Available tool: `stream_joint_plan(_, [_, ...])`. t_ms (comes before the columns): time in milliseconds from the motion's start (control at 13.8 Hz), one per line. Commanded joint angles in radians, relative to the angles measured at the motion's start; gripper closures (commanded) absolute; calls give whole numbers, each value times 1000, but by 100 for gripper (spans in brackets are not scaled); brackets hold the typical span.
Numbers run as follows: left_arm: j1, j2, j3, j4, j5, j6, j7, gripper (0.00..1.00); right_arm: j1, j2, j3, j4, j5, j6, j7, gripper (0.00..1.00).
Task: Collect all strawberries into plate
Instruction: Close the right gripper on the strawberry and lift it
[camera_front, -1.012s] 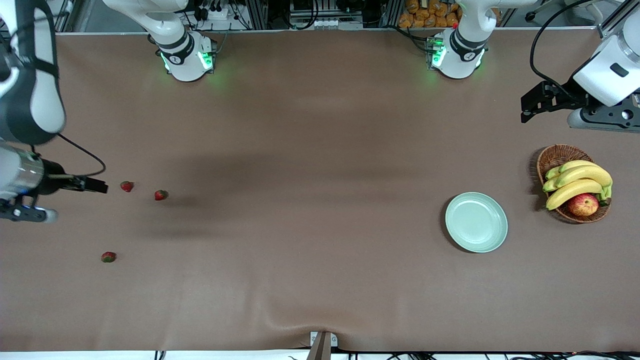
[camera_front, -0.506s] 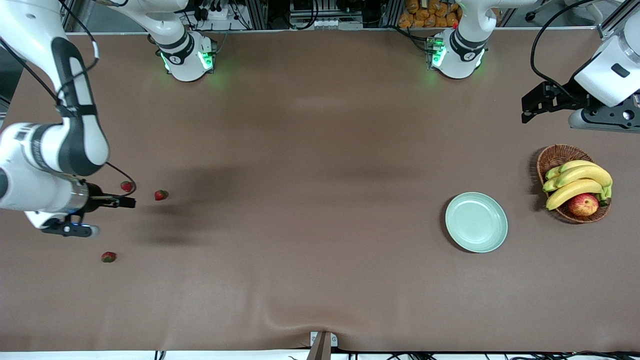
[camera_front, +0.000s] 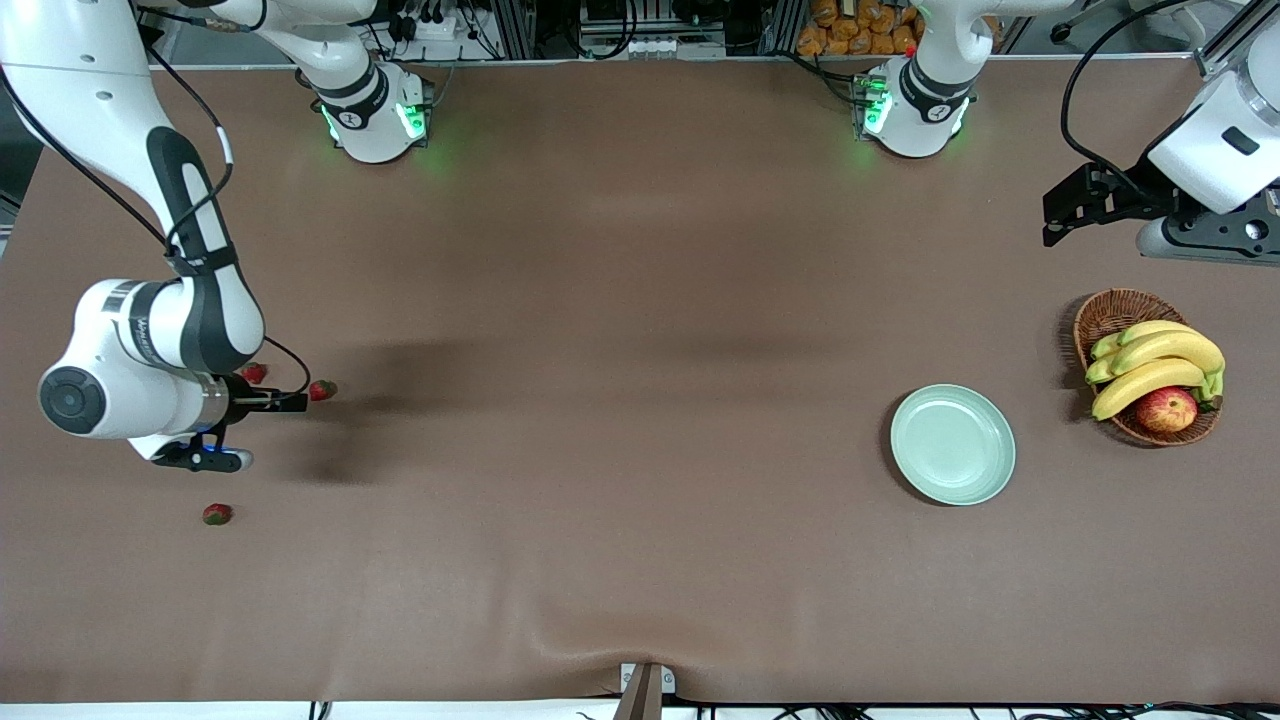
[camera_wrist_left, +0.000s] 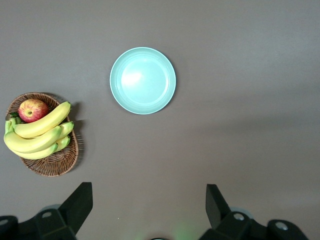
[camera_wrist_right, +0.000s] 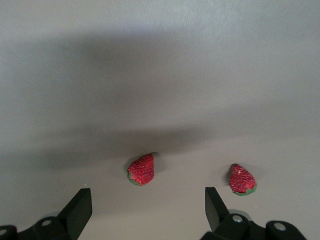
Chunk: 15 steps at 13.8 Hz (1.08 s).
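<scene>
Three strawberries lie on the table (camera_front: 620, 300): one (camera_wrist_right: 141, 169) just ahead of the right gripper's (camera_front: 290, 402) spread jaws, another (camera_wrist_right: 242, 179) beside it, the third (camera_front: 216, 514) apart, nearer the front camera. Well away toward the left arm's end, the left gripper (camera_wrist_left: 149, 210), jaws released, waits high over bare table near the plate (camera_front: 952, 444) and fruit basket (camera_front: 1112, 312).

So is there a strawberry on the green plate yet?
No, the plate is bare in the left wrist view, and all three strawberries lie on the table.

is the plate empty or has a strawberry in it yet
Empty. The plate shows only its bare mint surface in the front and left wrist views; all three strawberries lie on the table.
</scene>
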Motion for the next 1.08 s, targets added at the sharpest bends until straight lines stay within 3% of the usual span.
stream_joint_plan(0, [-1, -7, -1, 1, -10, 7, 21, 0, 2, 24, 1, -11, 3, 9, 16, 0])
stream_joint_plan(578, [1, -7, -1, -1, -12, 5, 21, 0, 7, 67, 1, -11, 45, -5, 16, 1])
stream_joint_plan(795, [1, -7, -1, -1, -12, 7, 21, 0, 18, 82, 1, -18, 45, -6, 18, 14])
stream_joint_plan(1012, [1, -7, -1, -1, -12, 7, 21, 0, 25, 82, 1, -18, 45, -2, 16, 20])
